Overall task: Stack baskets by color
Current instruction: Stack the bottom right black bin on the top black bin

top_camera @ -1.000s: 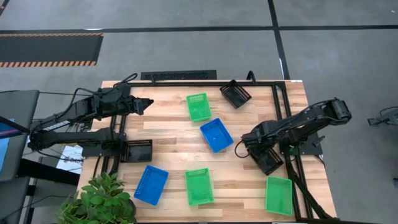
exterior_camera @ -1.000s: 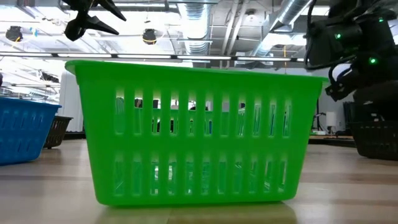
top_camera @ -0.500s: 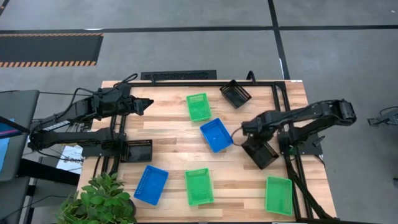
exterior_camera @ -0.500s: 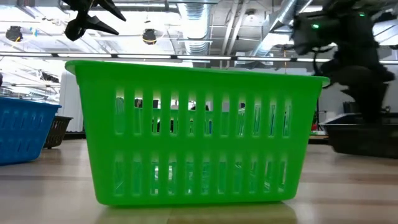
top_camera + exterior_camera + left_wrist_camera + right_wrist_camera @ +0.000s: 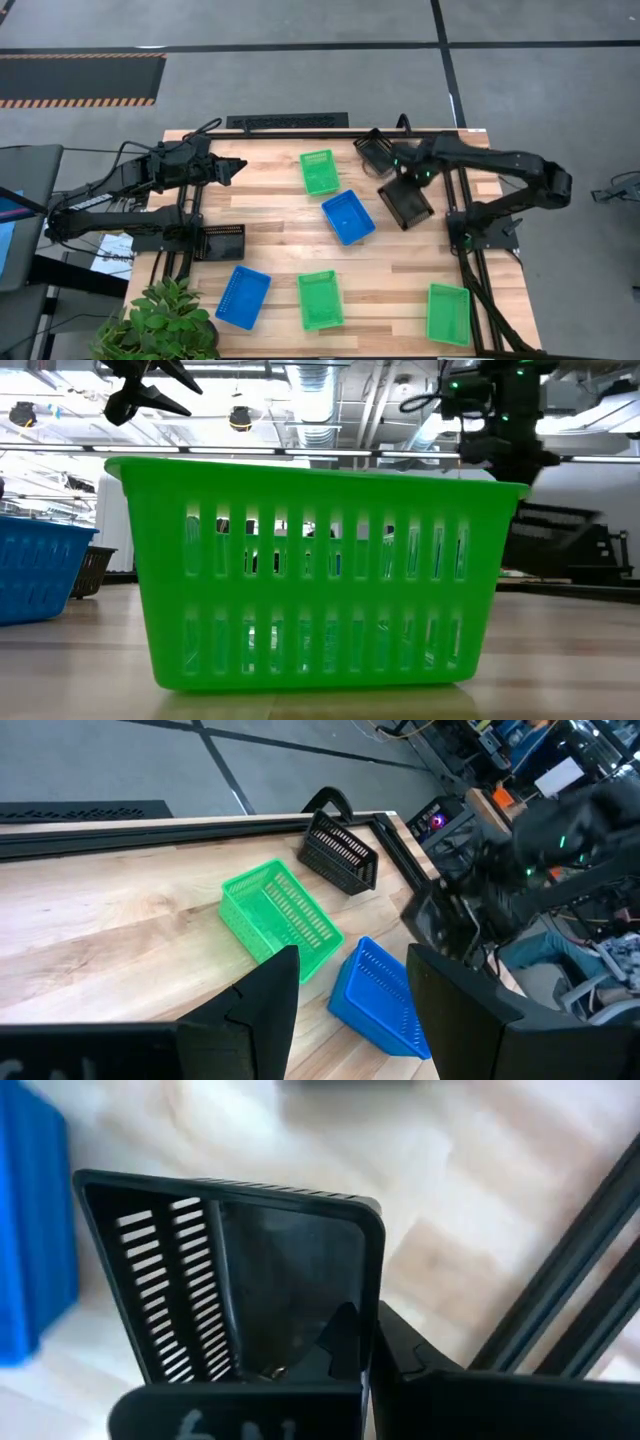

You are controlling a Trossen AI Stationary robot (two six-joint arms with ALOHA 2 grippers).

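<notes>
Carried black basket (image 5: 405,202) now farther back, clamped in right gripper (image 5: 398,183); three green, two blue, three black.

In the low view, the near green basket (image 5: 315,575) fills the centre and hides most of the tabletop (image 5: 560,660) behind it. A blue basket (image 5: 40,570) is cut off by the frame's left edge, and a black basket (image 5: 92,572) shows only as a sliver behind it. At the right, the carried black basket (image 5: 560,545) is smeared by motion, its mesh unreadable.

In the right wrist view, that basket (image 5: 230,1280) is cut off at the frame's bottom, and another blue basket (image 5: 30,1230) is cropped at the left edge.

In the left wrist view, the right arm (image 5: 540,850) is a dark blur.

In the high view, a potted plant (image 5: 160,325) runs off the bottom edge.
</notes>
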